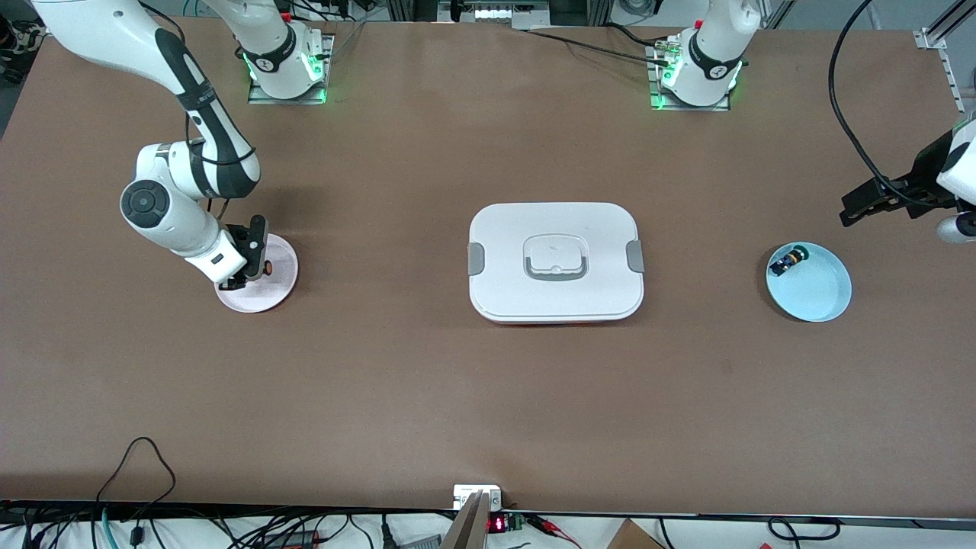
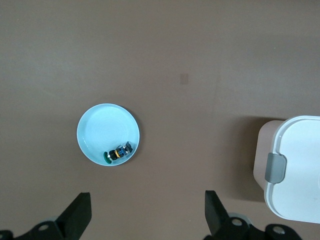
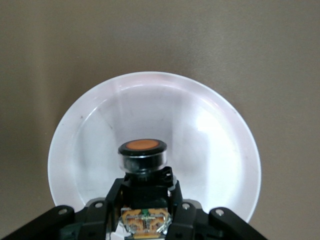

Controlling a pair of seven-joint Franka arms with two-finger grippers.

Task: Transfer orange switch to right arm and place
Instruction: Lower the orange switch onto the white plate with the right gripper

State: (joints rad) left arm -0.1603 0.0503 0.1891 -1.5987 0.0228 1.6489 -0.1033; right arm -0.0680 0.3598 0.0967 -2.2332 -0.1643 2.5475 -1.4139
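The orange switch (image 1: 268,267) has a black body and an orange cap. My right gripper (image 1: 248,264) is shut on it and holds it low over the pink plate (image 1: 267,296) at the right arm's end of the table. In the right wrist view the switch (image 3: 142,152) sits between the fingers of the right gripper (image 3: 145,197), cap pointing out over the plate (image 3: 100,125). I cannot tell if it touches the plate. My left gripper (image 1: 852,212) is open and empty in the air beside the light blue plate (image 1: 822,293), and waits.
A dark blue-and-green small part (image 1: 787,261) lies in the light blue plate, also in the left wrist view (image 2: 118,152). A white lidded container (image 1: 557,259) with a grey handle stands mid-table, its corner in the left wrist view (image 2: 300,170).
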